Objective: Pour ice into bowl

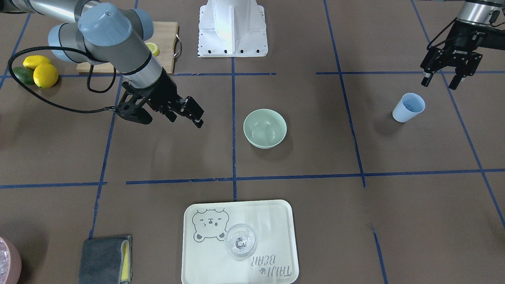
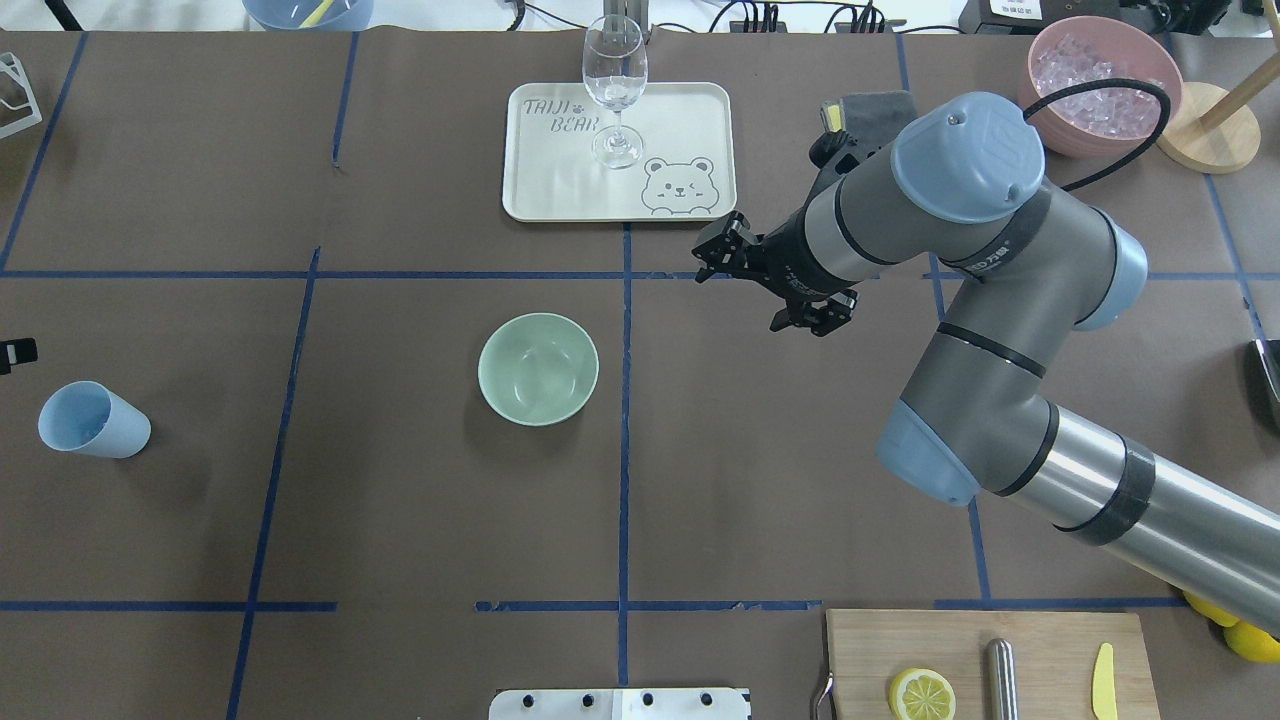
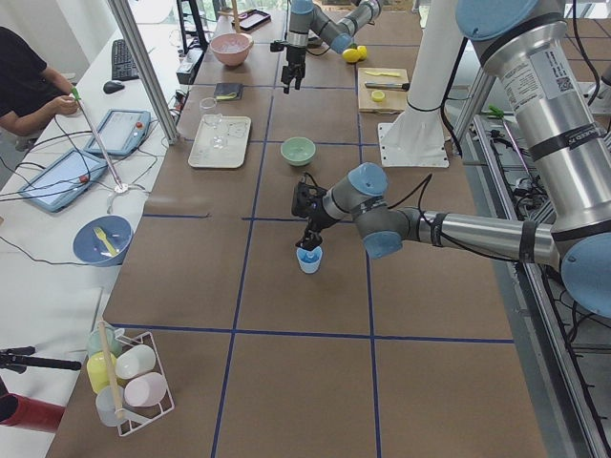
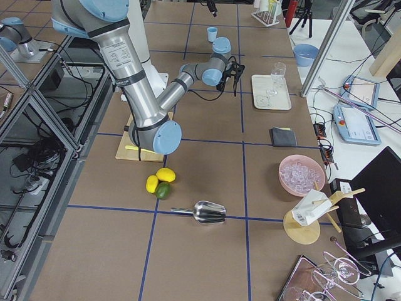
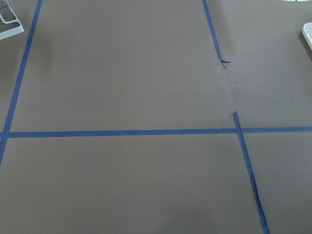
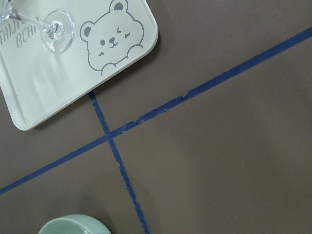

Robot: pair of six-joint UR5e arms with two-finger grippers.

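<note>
my right gripper [image 2: 757,283], jaws wide and empty, hung beside the bowl [image 2: 538,368] at table centre, with the ice [image 2: 1095,75] in the pink tub [image 2: 1060,140] well off on my right, far from my left gripper [image 1: 439,81], also open near the blue cup [image 1: 408,107].

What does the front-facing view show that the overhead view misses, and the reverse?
Only front-facing: the left tool in full, open, hovering by the blue cup, and a green fruit beside the lemons. Only overhead: a yellow knife on the cutting board, and nearly all of the pink tub heaped with ice. Both: the empty mint-green bowl and the wine glass on the bear tray.
</note>
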